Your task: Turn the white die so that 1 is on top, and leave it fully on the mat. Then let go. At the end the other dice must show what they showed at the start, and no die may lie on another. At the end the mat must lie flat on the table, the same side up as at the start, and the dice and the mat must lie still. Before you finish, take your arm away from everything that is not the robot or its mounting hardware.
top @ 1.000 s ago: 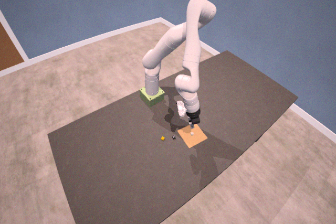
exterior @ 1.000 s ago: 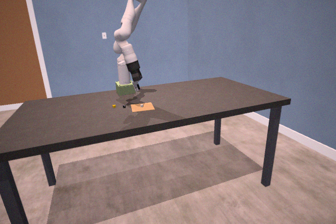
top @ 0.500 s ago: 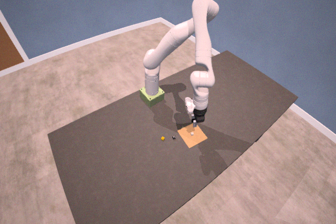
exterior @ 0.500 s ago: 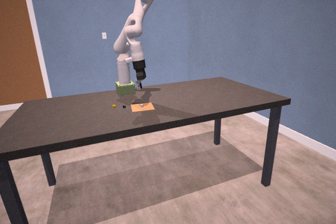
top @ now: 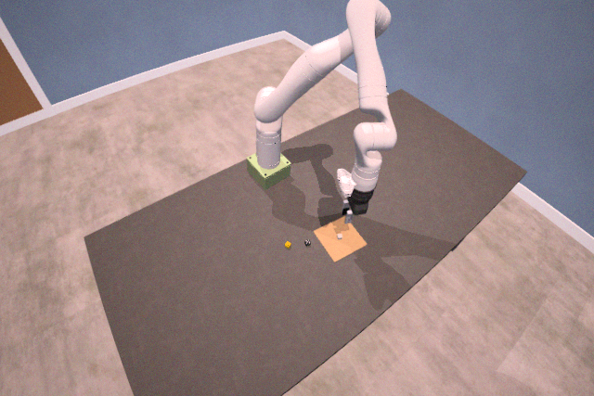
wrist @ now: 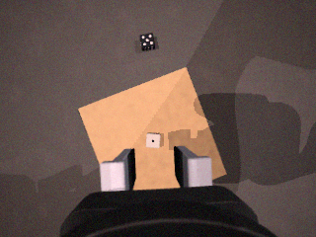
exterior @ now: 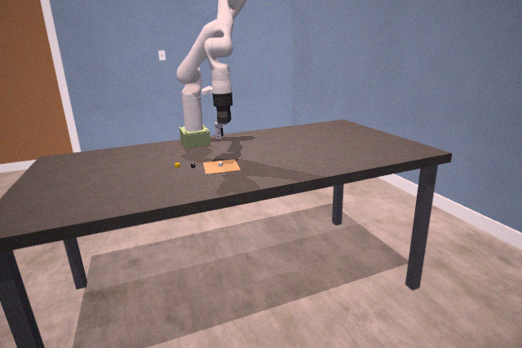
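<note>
While our tool (wrist: pixel 153 173) hangs half open and empty above the mat (wrist: pixel 123 118), the white die (wrist: pixel 153 140) rests on the mat just ahead of the fingers, one pip up. We judge it light, rigid, a little slippery; we would pinch two opposite flat sides. A black die (wrist: pixel 147 41) lies apart on the surface (wrist: pixel 49 49).

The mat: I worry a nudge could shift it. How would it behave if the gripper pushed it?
The mat looks thin and lies flat, so it would probably slide or wrinkle rather than tip. Only the small white die rests on it, so little weight pins it. The gripper hangs open above.
</note>
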Motion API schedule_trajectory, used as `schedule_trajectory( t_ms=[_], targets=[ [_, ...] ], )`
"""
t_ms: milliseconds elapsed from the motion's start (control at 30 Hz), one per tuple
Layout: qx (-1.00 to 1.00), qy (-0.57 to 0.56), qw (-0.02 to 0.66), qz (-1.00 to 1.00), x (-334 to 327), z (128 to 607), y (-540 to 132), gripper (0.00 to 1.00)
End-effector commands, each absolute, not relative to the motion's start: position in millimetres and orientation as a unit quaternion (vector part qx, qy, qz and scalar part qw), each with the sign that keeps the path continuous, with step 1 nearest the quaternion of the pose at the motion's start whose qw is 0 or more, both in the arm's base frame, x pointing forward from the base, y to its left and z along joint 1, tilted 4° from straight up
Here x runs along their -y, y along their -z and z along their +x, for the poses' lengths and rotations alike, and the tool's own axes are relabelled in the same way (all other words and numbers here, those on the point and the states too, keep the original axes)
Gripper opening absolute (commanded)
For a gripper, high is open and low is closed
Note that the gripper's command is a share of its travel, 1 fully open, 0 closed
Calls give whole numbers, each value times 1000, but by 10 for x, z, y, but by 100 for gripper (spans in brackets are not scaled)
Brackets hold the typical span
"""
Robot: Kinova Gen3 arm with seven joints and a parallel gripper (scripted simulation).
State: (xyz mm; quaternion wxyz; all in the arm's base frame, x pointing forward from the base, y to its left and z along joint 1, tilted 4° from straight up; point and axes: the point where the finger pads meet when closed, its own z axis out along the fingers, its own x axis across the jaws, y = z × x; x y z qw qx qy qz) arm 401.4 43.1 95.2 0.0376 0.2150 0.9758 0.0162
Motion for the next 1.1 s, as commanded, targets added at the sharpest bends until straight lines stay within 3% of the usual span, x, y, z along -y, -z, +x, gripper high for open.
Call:
schedule_trajectory(
  t_ms=[0, 233, 267, 1067],
  targets=[
    [-977, -12, 38, 210, -463, 4024, -955, 64],
    [-977, -10, 38, 211, -465, 4026, -959, 64],
    [-977, -10, 38, 211, -465, 4026, -959, 100],
    [-977, -10, 38, 211, -464, 4013, -1125, 100]
  ],
)
